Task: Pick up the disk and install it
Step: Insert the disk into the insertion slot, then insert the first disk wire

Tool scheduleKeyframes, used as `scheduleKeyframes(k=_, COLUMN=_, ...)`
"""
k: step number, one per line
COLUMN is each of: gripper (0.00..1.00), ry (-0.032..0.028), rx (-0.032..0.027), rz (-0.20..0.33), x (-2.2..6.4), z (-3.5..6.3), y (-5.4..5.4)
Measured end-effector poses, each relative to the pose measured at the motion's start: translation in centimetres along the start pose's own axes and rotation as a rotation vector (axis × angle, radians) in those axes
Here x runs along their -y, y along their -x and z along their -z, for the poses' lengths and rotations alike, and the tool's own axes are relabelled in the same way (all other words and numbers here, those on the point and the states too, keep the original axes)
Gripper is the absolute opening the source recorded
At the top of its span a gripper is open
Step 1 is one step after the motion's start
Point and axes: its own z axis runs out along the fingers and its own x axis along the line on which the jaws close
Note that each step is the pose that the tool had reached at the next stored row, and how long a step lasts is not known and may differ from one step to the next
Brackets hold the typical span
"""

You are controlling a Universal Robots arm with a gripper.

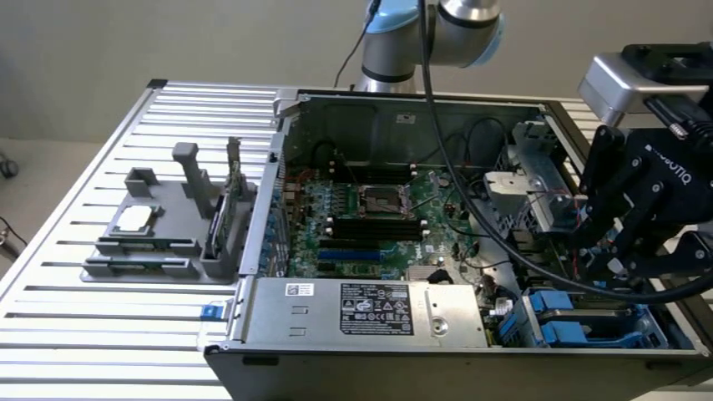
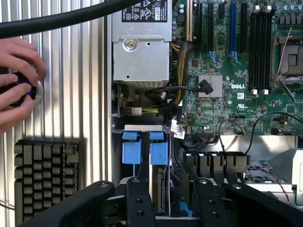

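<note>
At nine o'clock in the exterior view, a grey holder (image 1: 167,242) sits on the table (image 1: 67,334). A small silver chip (image 1: 134,219) lies on it, and a thin dark card (image 1: 234,188) stands up beside it. In the middle is the open computer case (image 1: 279,167), with the green board (image 1: 379,225) inside and the silver power box (image 1: 368,311) at six o'clock. My wrist view also shows a person's hand (image 2: 16,85) on the table slats. It is curled around a small dark round thing, near a black ridged block (image 2: 45,179). The disk (image 2: 159,153) sits in the bay at about four o'clock in the exterior view, just past the power box. It stands on its thin edge. Its long side runs from nine o'clock to three o'clock there, and its blue end points to nine o'clock, toward the power box. My gripper (image 1: 610,251) hangs at three o'clock, right over the bay. My fingers (image 2: 139,198) stand apart, and they do not squeeze the disk. I cannot tell if one finger brushes it.
</note>
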Motion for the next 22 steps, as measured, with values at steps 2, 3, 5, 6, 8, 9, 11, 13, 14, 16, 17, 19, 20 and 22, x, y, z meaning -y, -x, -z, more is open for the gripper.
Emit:
scheduleKeyframes(k=2, gripper=0.4, ry=-0.0042, rx=-0.0001, rz=0.0, x=-0.01, z=-0.01, y=0.3)
scheduleKeyframes(k=3, gripper=0.4, ry=-0.007, rx=-0.0002, rz=0.0, x=0.0, z=-0.01, y=0.5)
scheduleKeyframes(k=5, gripper=0.4, ry=-0.0124, rx=-0.0007, rz=0.0, x=0.05, z=-0.02, y=0.7)
scheduleKeyframes(k=6, gripper=0.4, ry=-0.0149, rx=-0.0012, rz=0.0, x=0.08, z=-0.01, y=0.9)
scheduleKeyframes(k=8, gripper=0.4, ry=-0.0202, rx=-0.0031, rz=0.0, x=0.16, z=-0.01, y=1.0)
scheduleKeyframes(k=9, gripper=0.4, ry=-0.0229, rx=-0.0042, rz=-0.001, x=0.22, z=-0.01, y=1.1)
scheduleKeyframes(k=11, gripper=0.4, ry=-0.028, rx=-0.0078, rz=-0.001, x=0.34, z=-0.01, y=1.2)
scheduleKeyframes(k=13, gripper=0.4, ry=-0.032, rx=-0.012, rz=-0.001, x=0.49, z=-0.01, y=1.4)
scheduleKeyframes(k=14, gripper=0.4, ry=-0.0336, rx=-0.014, rz=-0.001, x=0.6, z=-0.01, y=1.5)
scheduleKeyframes(k=16, gripper=0.4, ry=-0.0364, rx=-0.0179, rz=-0.001, x=0.81, z=-0.01, y=1.6)
scheduleKeyframes(k=17, gripper=0.4, ry=-0.0367, rx=-0.0198, rz=-0.001, x=0.84, z=-0.01, y=1.6)
scheduleKeyframes(k=19, gripper=0.4, ry=-0.0368, rx=-0.0216, rz=-0.001, x=0.85, z=-0.02, y=1.6)
scheduleKeyframes(k=20, gripper=0.4, ry=-0.0368, rx=-0.0216, rz=-0.001, x=0.86, z=-0.02, y=1.6)
scheduleKeyframes(k=22, gripper=0.4, ry=-0.0368, rx=-0.0218, rz=-0.001, x=0.86, z=-0.01, y=1.6)
